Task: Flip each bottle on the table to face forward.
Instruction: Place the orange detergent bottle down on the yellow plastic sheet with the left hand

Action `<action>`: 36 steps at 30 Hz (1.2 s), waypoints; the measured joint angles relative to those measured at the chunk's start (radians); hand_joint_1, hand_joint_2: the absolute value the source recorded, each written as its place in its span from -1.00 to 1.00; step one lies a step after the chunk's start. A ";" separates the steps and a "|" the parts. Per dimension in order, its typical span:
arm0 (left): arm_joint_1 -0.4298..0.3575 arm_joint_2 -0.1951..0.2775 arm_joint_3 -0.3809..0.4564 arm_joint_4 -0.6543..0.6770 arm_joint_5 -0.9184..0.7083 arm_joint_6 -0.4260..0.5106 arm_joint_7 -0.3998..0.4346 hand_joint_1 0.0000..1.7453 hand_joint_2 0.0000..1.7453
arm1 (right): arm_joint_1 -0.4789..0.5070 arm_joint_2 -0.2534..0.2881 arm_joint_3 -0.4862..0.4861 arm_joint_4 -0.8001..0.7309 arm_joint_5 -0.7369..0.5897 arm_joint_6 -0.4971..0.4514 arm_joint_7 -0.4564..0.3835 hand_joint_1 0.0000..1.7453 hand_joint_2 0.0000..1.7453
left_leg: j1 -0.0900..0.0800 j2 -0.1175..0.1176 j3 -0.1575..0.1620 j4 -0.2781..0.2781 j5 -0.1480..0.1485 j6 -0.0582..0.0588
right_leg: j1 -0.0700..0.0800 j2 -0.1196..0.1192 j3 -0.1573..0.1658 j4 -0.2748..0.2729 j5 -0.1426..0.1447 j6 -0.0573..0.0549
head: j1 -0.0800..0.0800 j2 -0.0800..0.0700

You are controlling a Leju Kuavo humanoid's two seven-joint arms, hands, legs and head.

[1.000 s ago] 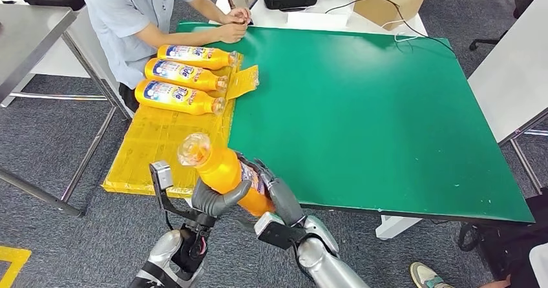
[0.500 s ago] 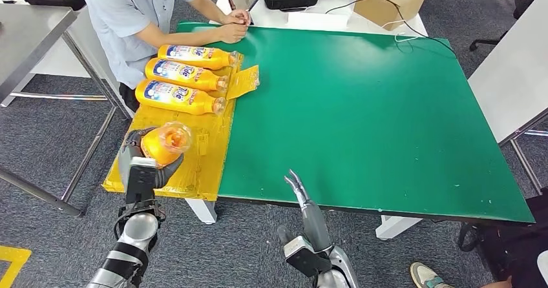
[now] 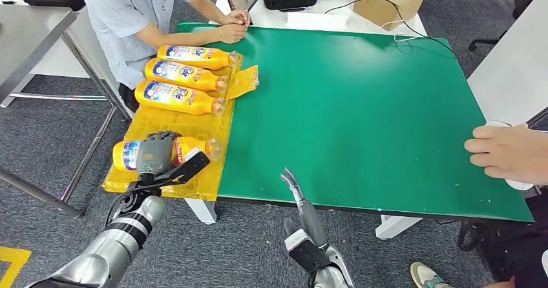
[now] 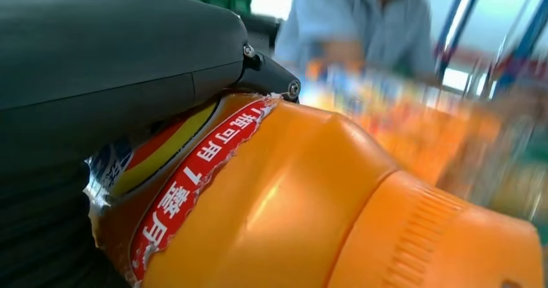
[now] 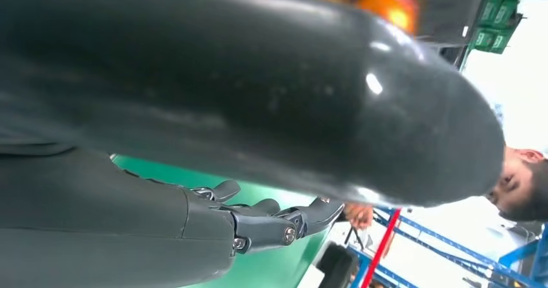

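The bottle [image 3: 169, 151], lifted a moment ago, is now label-up just above the table's [image 3: 362, 107] near-left corner, gripped by the left hand [image 3: 157, 154]; the right hand [image 3: 298, 201] is raised and empty, fingers straight.

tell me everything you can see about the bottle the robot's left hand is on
The bottle is orange plastic, held on its side just above the yellow sheet at the table's near left corner, cap end toward the green mat. A blue, white and red label wraps its body, torn at one edge in the wrist view. The left hand grips its middle.
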 joint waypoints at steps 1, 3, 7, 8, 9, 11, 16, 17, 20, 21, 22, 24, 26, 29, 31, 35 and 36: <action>-0.009 -0.001 -0.006 0.031 -0.007 -0.019 0.011 1.00 0.50 | -0.003 0.004 0.000 0.006 -0.002 0.005 0.000 -1.00 -1.00 | 0.000 0.000 0.000 0.000 0.000 0.000 | 0.000 0.000 0.000 0.000 0.000 0.000 | 0.000 0.000; -0.031 -0.005 -0.015 0.081 -0.011 -0.042 0.030 1.00 -0.50 | -0.006 0.009 0.000 0.019 -0.004 0.010 0.000 -1.00 -1.00 | 0.000 0.000 0.000 0.000 0.000 0.000 | 0.000 0.000 0.001 0.000 0.000 0.000 | 0.000 0.000; -0.076 -0.011 -0.016 0.155 0.028 -0.076 0.062 -0.30 -1.00 | -0.011 0.017 0.000 0.048 -0.017 0.006 -0.004 -1.00 -1.00 | 0.000 0.000 0.003 0.000 -0.002 -0.001 | 0.000 0.000 0.003 0.000 -0.001 0.000 | 0.000 0.000; -0.085 -0.013 -0.010 0.167 0.050 -0.085 0.063 -0.76 -1.00 | -0.011 0.018 0.000 0.055 -0.023 0.002 -0.005 -1.00 -1.00 | 0.000 0.000 0.004 0.000 -0.002 -0.001 | 0.000 0.000 0.004 0.000 -0.001 0.000 | 0.000 0.000; -0.093 -0.016 -0.001 0.177 0.074 -0.098 0.063 -1.00 -1.00 | -0.011 0.018 -0.001 0.061 -0.031 -0.002 -0.004 -1.00 -1.00 | 0.000 0.000 0.006 0.000 -0.002 -0.002 | 0.000 0.000 0.005 0.000 -0.001 0.000 | 0.000 0.000; -0.107 -0.020 0.019 0.194 0.120 -0.135 0.059 -1.00 -1.00 | -0.011 0.021 -0.003 0.070 -0.043 -0.008 -0.001 -1.00 -1.00 | 0.000 0.000 0.009 0.000 -0.002 -0.002 | 0.000 0.000 0.008 0.000 -0.001 0.000 | 0.000 0.000; -0.120 -0.035 0.070 0.216 0.196 -0.233 0.021 -1.00 -1.00 | -0.013 0.026 -0.011 0.091 -0.057 -0.020 0.006 -1.00 -1.00 | 0.000 -0.001 0.012 -0.001 -0.002 -0.002 | 0.000 0.000 0.012 0.000 -0.002 0.000 | 0.000 0.000; -0.120 -0.040 0.077 0.216 0.204 -0.245 0.008 -1.00 -1.00 | -0.014 0.026 -0.013 0.095 -0.057 -0.022 0.006 -1.00 -1.00 | 0.000 -0.002 0.012 -0.001 -0.002 -0.002 | 0.000 0.000 0.013 0.000 -0.002 0.001 | 0.000 0.000; -0.121 -0.050 0.095 0.216 0.219 -0.272 -0.023 -1.00 -1.00 | -0.017 0.028 -0.015 0.106 -0.058 -0.027 0.005 -1.00 -1.00 | 0.000 -0.004 0.013 -0.001 -0.002 -0.001 | 0.000 -0.001 0.014 0.000 -0.003 0.001 | 0.000 0.000; -0.121 -0.053 0.098 0.216 0.225 -0.290 -0.042 -1.00 -0.50 | -0.017 0.029 -0.016 0.109 -0.059 -0.029 0.003 -1.00 -1.00 | 0.000 -0.005 0.013 -0.001 -0.001 -0.001 | -0.001 -0.001 0.014 0.000 -0.003 0.001 | 0.000 0.000; -0.121 -0.057 0.100 0.215 0.232 -0.315 -0.067 -1.00 0.00 | -0.017 0.029 -0.016 0.112 -0.061 -0.031 0.000 -1.00 -1.00 | 0.000 -0.005 0.013 -0.001 -0.001 -0.001 | -0.001 -0.002 0.014 0.000 -0.003 0.001 | 0.000 0.000; -0.120 -0.067 0.099 0.207 0.248 -0.383 -0.119 -1.00 1.00 | -0.019 0.031 -0.019 0.118 -0.066 -0.034 -0.008 -1.00 -1.00 | -0.001 -0.007 0.013 -0.001 -0.001 -0.001 | -0.001 -0.004 0.015 0.000 -0.003 0.002 | 0.000 0.000; -0.117 -0.078 0.091 0.192 0.257 -0.439 -0.148 -1.00 1.00 | -0.022 0.032 -0.021 0.123 -0.069 -0.035 -0.013 -1.00 -1.00 | -0.001 -0.008 0.013 -0.001 -0.001 -0.001 | -0.001 -0.005 0.016 0.000 -0.003 0.002 | 0.000 0.000; -0.110 -0.087 0.072 0.170 0.264 -0.471 -0.158 -1.00 1.00 | -0.024 0.032 -0.023 0.129 -0.070 -0.036 -0.015 -1.00 -1.00 | -0.001 -0.007 0.013 -0.001 -0.001 -0.001 | -0.001 -0.004 0.015 -0.001 -0.003 0.002 | 0.000 0.000; -0.106 -0.091 0.061 0.158 0.266 -0.475 -0.158 -1.00 1.00 | -0.025 0.032 -0.024 0.133 -0.070 -0.036 -0.016 -1.00 -1.00 | -0.001 -0.008 0.013 -0.001 -0.001 -0.001 | -0.001 -0.005 0.015 -0.001 -0.003 0.002 | 0.000 0.000; -0.088 -0.093 0.036 0.129 0.296 -0.486 -0.192 -1.00 1.00 | -0.028 0.032 -0.028 0.141 -0.070 -0.043 -0.017 -1.00 -1.00 | -0.001 -0.008 0.013 -0.001 -0.001 -0.001 | -0.001 -0.005 0.015 0.000 -0.003 0.002 | 0.000 0.000; -0.077 -0.094 0.028 0.113 0.324 -0.492 -0.215 -1.00 1.00 | -0.028 0.032 -0.029 0.143 -0.069 -0.048 -0.018 -1.00 -1.00 | -0.001 -0.008 0.012 -0.001 -0.001 -0.001 | -0.001 -0.005 0.015 0.000 -0.003 0.002 | 0.000 0.000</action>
